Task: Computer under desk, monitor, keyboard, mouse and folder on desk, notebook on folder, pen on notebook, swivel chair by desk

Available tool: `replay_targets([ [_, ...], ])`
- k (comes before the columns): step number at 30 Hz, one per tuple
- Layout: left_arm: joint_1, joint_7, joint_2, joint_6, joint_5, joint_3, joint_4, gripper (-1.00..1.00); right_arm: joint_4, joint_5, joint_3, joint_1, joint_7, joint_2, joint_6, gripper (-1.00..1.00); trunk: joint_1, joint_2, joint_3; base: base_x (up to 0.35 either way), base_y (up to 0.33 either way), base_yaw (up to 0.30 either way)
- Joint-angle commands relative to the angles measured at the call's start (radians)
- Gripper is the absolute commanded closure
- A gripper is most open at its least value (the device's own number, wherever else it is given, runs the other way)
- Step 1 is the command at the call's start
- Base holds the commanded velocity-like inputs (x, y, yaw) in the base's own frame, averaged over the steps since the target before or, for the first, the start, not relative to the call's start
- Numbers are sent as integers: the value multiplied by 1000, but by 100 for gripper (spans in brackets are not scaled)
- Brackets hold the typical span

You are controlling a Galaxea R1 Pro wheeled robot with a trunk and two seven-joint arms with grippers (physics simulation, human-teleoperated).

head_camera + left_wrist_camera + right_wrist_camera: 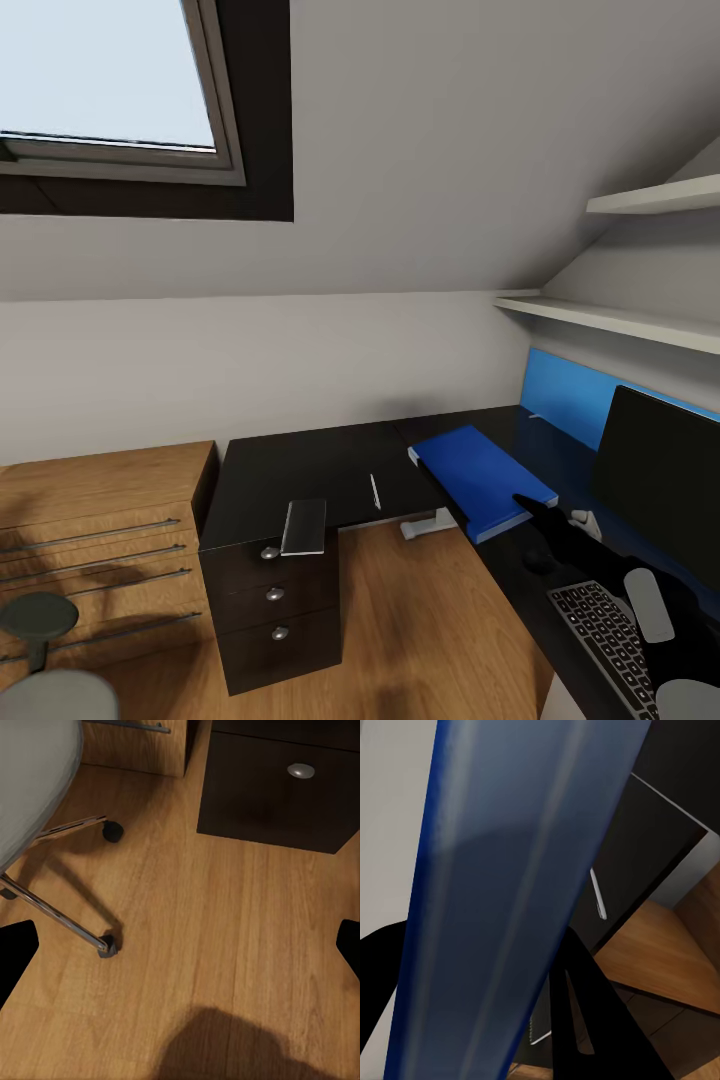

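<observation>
So, partly done. At the far left, down low, the swivel chair (50, 692), grey, a little way off from the desk (290, 460) and not yet pushed in beside it. Left gripper (180, 949) over the wood floor by the chair's shiny legs, with fingers spread wide and nothing held. Next along, the notebook (304, 527), flat on the desk above the drawers with round knobs, not yet stacked. Then the pen (375, 491), thin and pale, on the bare desk top, apart from the notebook. Further right, the folder (478, 478), bright blue and flat, off the chair and on the desk corner, with one end over the inner edge. Right gripper (532, 508) at its near end, with fingers (585, 1012) closed on the folder, one on each side. Perhaps the mouse (540, 560) just beside that, a dark lump, hard to tell. Farthest right, the monitor (660, 480) up on the desk, with the keyboard (600, 630) in front. Left to do: folder let go, notebook on top, pen on that, chair moved close.
</observation>
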Motion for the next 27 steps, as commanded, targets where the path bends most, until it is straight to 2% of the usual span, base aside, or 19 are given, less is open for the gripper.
replay_targets([
  [1, -1, 3, 0, -2, -6, 4, 0, -100, 0, -1, -2, -1, 2, 0, 7, 100, 0, -1, -2, 0, 0, 0],
  [27, -1, 3, -1, -2, -6, 4, 0, -100, 0, -3, -2, -1, -1, 0, 9, 100, 0, -1, -2, 0, 0, 0],
])
